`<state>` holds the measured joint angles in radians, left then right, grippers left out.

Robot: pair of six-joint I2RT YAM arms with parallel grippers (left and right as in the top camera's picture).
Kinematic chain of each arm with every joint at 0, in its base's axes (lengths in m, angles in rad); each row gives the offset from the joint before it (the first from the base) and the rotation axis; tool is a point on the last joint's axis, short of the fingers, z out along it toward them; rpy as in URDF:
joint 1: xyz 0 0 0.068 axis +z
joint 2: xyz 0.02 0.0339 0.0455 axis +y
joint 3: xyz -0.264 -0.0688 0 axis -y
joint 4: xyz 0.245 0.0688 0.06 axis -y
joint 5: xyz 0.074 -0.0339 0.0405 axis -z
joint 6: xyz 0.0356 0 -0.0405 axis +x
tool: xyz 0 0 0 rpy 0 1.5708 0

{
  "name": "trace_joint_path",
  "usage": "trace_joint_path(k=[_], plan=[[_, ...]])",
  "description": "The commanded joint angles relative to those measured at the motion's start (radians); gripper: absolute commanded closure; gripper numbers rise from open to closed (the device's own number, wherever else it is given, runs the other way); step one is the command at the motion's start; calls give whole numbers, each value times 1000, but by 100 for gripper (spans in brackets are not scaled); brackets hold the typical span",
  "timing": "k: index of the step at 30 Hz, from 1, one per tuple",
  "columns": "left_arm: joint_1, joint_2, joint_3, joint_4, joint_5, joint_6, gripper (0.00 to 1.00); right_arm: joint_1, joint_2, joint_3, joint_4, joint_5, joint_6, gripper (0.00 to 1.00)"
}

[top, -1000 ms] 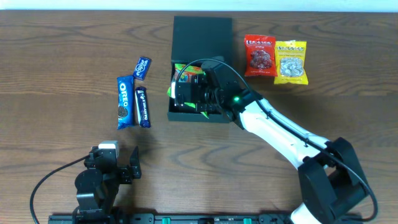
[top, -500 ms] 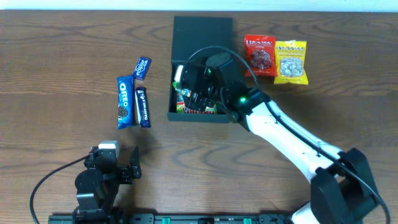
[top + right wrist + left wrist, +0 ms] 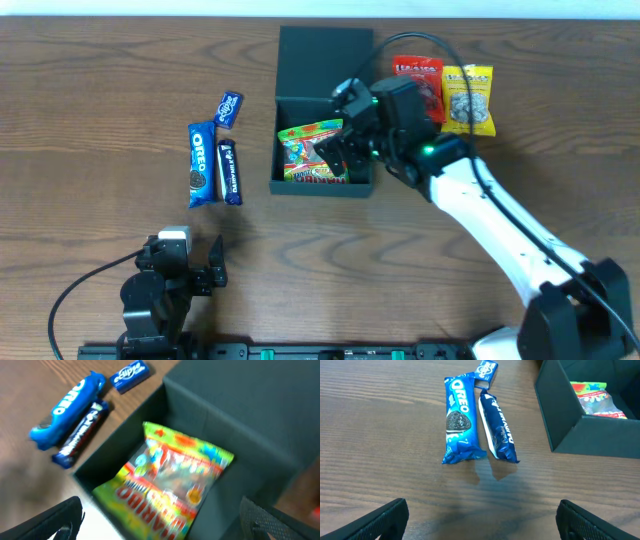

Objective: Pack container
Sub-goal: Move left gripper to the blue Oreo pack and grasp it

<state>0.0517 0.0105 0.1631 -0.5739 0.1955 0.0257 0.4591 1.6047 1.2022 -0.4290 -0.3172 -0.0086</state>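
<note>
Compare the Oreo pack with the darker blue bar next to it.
The Oreo pack is bright blue and wide; the darker bar is navy and slimmer. The Oreo pack shows a cookie picture and large white letters; the darker bar has only small pale print. Both lie flat, side by side, outside the container.

Overhead: the right pincer (image 3: 338,150) covers the right wall of the container (image 3: 325,60) and the right end of the gummy packet (image 3: 305,150) inside it; we cannot make out its fingertips. The red packet (image 3: 415,88), just right of the container, sits partly behind arm and cable. The print on the dark blue bar (image 3: 230,172), left of the container, is too small for us to read.

Right wrist view: blurred throughout. The gummy packet's near end is cut by the bottom edge, as are the pincer's fingers (image 3: 52,522).

Left wrist view: the container runs off the right edge. The small blue packet (image 3: 486,369) to its left is clipped at the top.
</note>
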Motion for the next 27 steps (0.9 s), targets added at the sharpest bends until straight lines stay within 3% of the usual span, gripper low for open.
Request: trace_joint_path(k=[1, 8, 12, 16, 20, 23, 27], plan=[[6, -6, -10, 3, 7, -5, 5, -14, -17, 9, -80, -103, 83, 1], [6, -6, -10, 6, 35, -32, 5, -14, -17, 9, -266, -103, 82, 1], [6, -6, -4, -13, 229, -313, 5, -16, -17, 9, -294, -103, 83, 1], [6, -6, -7, 148, 200, -518, 5, -34, -17, 9, -301, -102, 83, 1], [6, 21, 1, 475, 274, -482, 5, -67, -17, 9, -287, -102, 83, 1], [7, 124, 67, 440, 218, -422, 5, -106, -17, 9, -270, -102, 83, 1], [7, 409, 272, 293, 124, -250, 5, -174, -17, 9, -258, -102, 82, 1]])
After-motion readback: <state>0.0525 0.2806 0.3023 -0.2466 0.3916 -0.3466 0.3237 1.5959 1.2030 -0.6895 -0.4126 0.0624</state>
